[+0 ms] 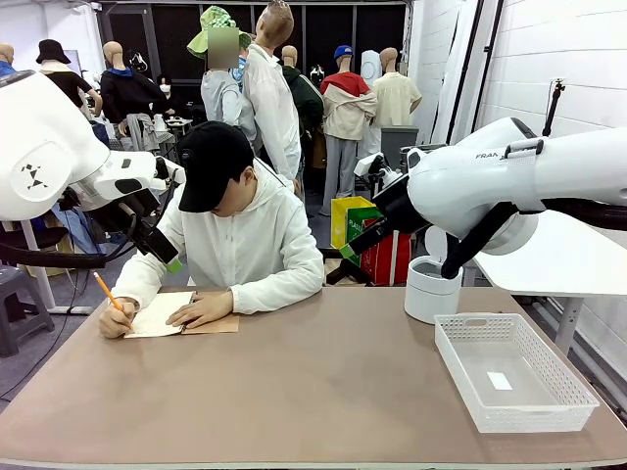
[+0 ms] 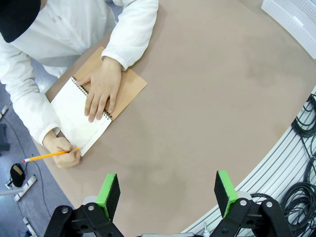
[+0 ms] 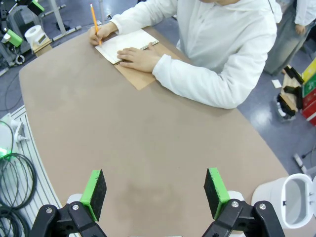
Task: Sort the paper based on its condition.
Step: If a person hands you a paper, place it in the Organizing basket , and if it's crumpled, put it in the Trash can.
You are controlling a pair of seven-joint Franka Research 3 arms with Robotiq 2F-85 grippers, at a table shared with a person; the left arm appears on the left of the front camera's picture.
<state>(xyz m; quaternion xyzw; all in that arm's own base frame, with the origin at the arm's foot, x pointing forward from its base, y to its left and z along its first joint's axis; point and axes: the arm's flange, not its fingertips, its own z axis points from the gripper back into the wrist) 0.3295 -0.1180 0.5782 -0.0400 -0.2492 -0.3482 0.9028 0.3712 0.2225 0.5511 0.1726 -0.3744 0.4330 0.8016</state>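
Note:
Loose paper is out of view. At the table's far left a person writes with an orange pencil (image 1: 108, 292) on the white top page of a spiral notebook (image 1: 162, 315) (image 2: 79, 116) (image 3: 126, 42), its brown cover folded out under the other hand. My left gripper (image 1: 168, 257) (image 2: 168, 190) hangs high above the table beside the person's shoulder, open and holding nothing. My right gripper (image 1: 350, 253) (image 3: 155, 192) is raised over the far right side, also open and holding nothing.
A white mesh tray (image 1: 460, 362) (image 2: 296, 15) stands at the front right with a small white slip (image 1: 500, 380) on its floor. A white cylindrical bin (image 1: 431, 289) (image 3: 296, 197) stands behind it. The brown tabletop (image 1: 313, 392) between notebook and tray is bare.

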